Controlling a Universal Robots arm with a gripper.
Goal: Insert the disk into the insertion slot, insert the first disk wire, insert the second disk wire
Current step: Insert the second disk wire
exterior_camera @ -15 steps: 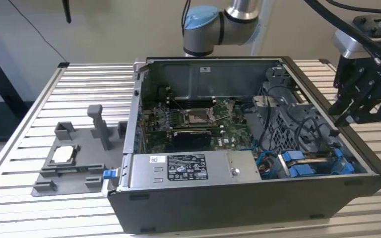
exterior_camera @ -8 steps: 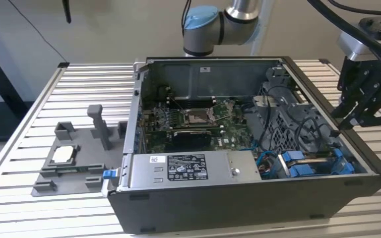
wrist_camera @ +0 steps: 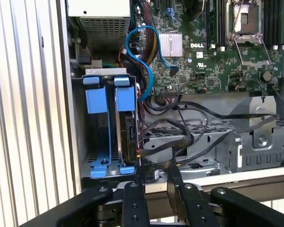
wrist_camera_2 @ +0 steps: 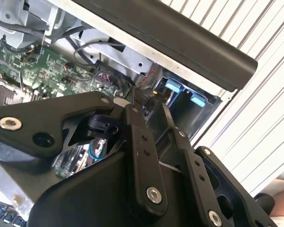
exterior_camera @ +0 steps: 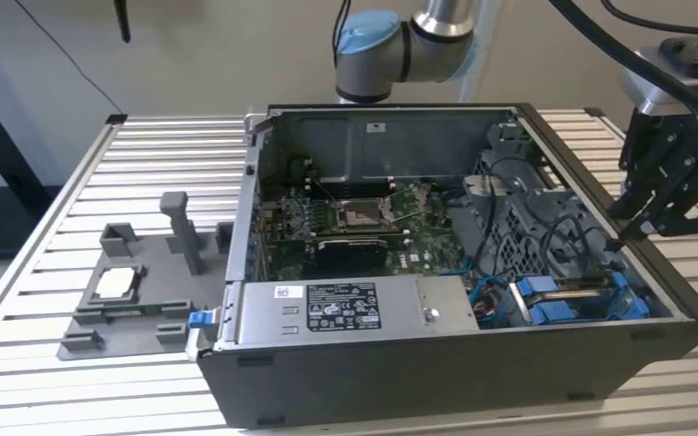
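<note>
In the first wrist view the drive bay holds two blue carrier frames side by side. The disk stands on edge in the one nearer the motherboard. Black disk wires loop beside the bay. My gripper sits just outside the case wall by that bay, its fingers part open with nothing held between them. In the exterior view my gripper hangs over the case's right edge, above the blue carriers.
The open computer case lies on a slatted table. Inside it are a motherboard, a grey power-supply box and a blue cable. A grey fixture stands at the exterior view's left.
</note>
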